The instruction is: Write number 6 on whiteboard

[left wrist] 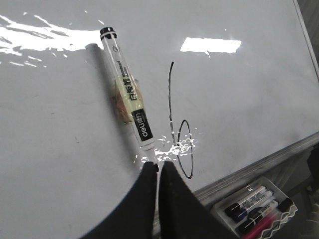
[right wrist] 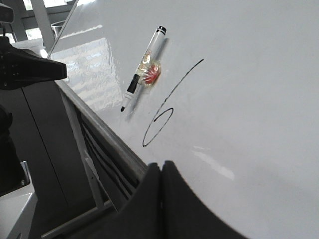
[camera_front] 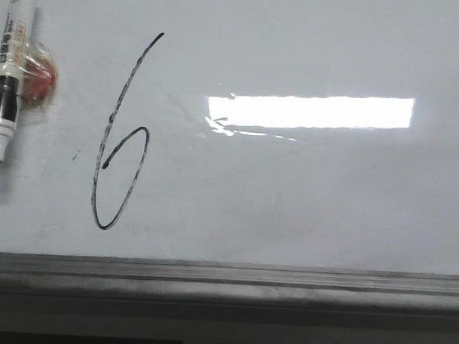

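Observation:
The number 6 (camera_front: 110,121) is drawn in thin black line, tall and slanted, on the left half of the whiteboard (camera_front: 304,190). It also shows in the left wrist view (left wrist: 172,99) and the right wrist view (right wrist: 164,107). A white-and-black marker (camera_front: 8,74) sits against the board left of the 6, tip down, uncapped, over a red-yellow blob (camera_front: 40,75). My left gripper (left wrist: 160,164) is shut and empty, short of the marker (left wrist: 127,87). My right gripper (right wrist: 162,164) is shut and empty, off the board's lower edge. Neither gripper shows in the front view.
A grey metal rail (camera_front: 226,281) runs along the board's lower edge. A bright rectangular reflection (camera_front: 311,111) lies right of the 6. A clear tray with several capped markers (left wrist: 256,206) sits below the rail. A dark machine part (right wrist: 30,69) shows beside the board.

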`<action>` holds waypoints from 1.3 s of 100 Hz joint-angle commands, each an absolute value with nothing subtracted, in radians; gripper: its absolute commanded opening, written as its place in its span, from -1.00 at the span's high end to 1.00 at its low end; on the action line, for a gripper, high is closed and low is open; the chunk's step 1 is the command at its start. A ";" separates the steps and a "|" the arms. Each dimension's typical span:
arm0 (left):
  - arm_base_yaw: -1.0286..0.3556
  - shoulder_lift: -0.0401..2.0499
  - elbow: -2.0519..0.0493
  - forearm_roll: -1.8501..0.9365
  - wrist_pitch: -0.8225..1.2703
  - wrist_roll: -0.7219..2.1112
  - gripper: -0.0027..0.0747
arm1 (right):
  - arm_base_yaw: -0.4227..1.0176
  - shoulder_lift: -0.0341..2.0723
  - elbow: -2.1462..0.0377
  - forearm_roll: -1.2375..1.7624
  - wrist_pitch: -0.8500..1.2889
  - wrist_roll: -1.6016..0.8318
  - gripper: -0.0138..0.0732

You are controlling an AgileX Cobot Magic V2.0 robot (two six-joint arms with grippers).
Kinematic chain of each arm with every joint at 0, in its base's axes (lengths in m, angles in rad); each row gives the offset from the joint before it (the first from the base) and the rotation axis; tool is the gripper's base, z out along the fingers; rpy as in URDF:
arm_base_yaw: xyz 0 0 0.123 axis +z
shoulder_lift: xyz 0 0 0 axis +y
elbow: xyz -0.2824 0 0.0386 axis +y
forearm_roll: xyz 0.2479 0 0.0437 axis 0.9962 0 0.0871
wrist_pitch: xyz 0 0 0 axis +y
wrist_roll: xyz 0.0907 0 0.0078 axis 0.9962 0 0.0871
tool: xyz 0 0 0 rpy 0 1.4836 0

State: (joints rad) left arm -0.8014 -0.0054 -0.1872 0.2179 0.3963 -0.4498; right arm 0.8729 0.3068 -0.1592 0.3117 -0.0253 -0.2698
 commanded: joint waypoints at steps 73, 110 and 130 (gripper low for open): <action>-0.811 0.005 -0.214 0.227 0.315 -0.447 0.98 | 0.872 0.202 -0.132 0.296 -0.095 -0.282 0.83; -0.759 0.005 -0.210 0.230 0.353 -0.447 0.98 | 0.872 0.202 -0.132 0.296 -0.095 -0.282 0.83; -0.588 0.005 -0.193 0.196 0.420 -0.330 0.98 | 0.872 0.202 -0.132 0.296 -0.095 -0.282 0.83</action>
State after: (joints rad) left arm -0.6524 -0.0054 -0.1781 0.2155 0.4708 -0.4027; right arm 0.8729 0.1974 -0.1078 0.3072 -0.0236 -0.2714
